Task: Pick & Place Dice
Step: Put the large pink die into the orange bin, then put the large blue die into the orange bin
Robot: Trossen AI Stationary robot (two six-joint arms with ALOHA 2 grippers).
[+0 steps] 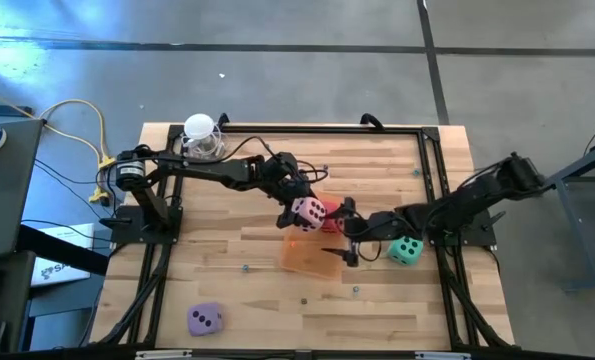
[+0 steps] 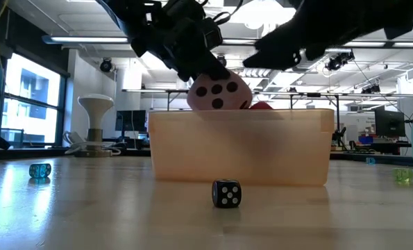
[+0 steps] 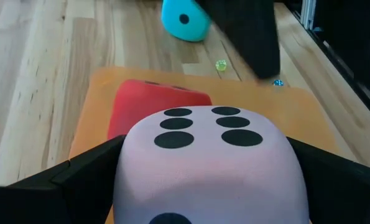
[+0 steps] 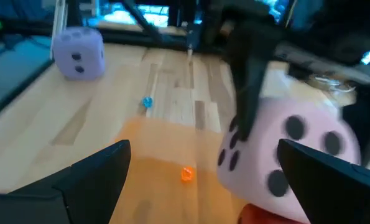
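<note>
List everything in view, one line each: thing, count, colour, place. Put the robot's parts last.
Pink die: one, pink, between the left gripper's fingers above the tray.
Red die: one, red, in the tray.
Teal die: one, teal-green, on the table by the right arm.
Purple die: one, lilac, near table corner.
Tray: one, orange, mid-table.
Small black die: one, in front of the tray.
Left gripper: open around the pink die.
Right gripper: open, over the tray.
</note>
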